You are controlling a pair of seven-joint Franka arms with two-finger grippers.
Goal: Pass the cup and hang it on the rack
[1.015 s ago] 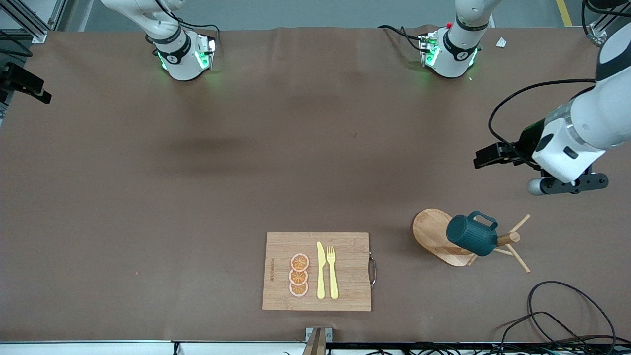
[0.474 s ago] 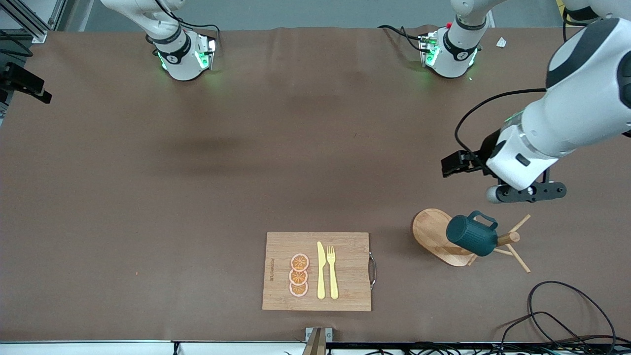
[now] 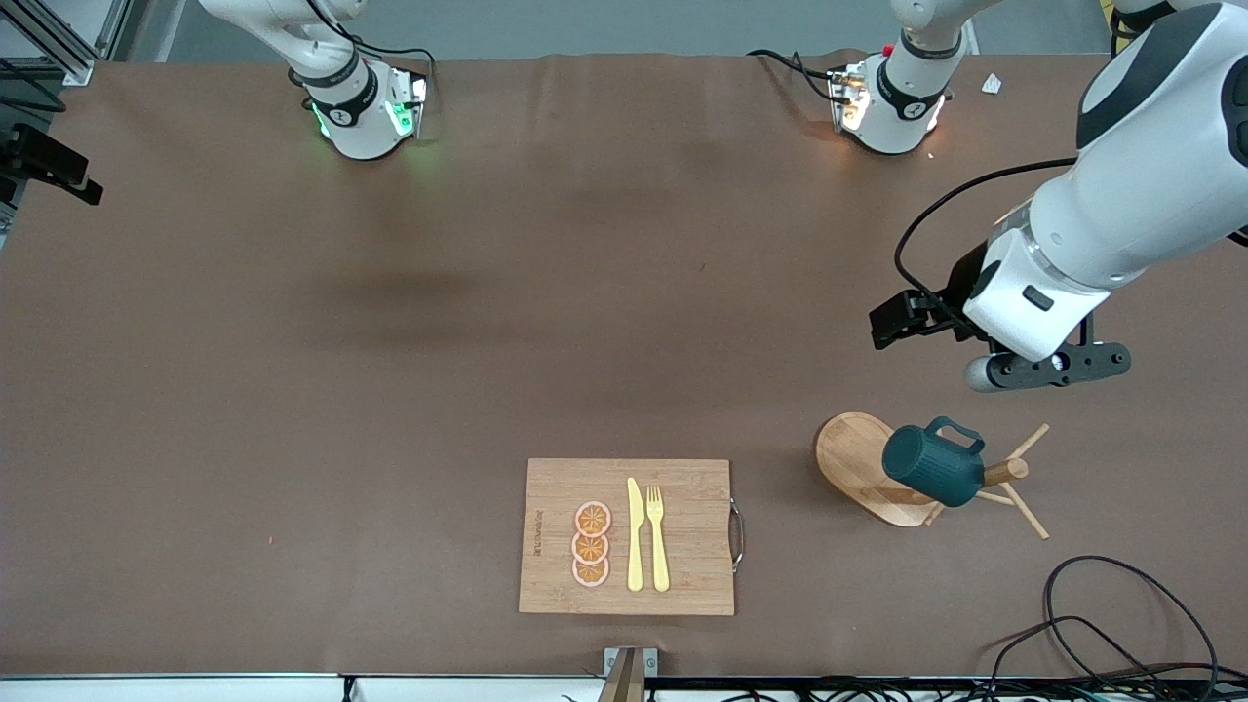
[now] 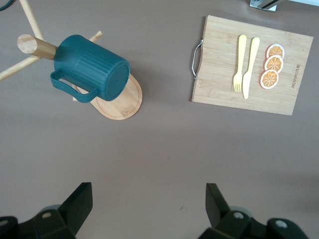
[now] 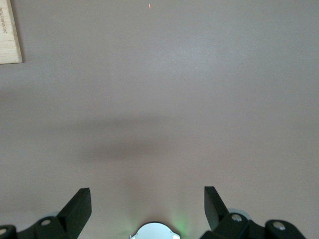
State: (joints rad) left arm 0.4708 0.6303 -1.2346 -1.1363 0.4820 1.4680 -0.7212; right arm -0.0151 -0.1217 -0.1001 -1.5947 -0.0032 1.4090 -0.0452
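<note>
Hanging on a peg of the rack [image 3: 858,466] toward the left arm's end of the table, the cup [image 3: 931,465] is apart from the left gripper [image 4: 148,206], which hovers spread and empty over bare table, while the right gripper [image 5: 147,205] waits, also spread.

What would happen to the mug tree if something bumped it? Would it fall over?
It might wobble but probably stay up. The rack stands on a wide oval base, which likely steadies it. Still, the cup hangs out on one peg, so its weight sits to one side; a push from there could tip it. Its wooden pegs look fairly sturdy.
</note>
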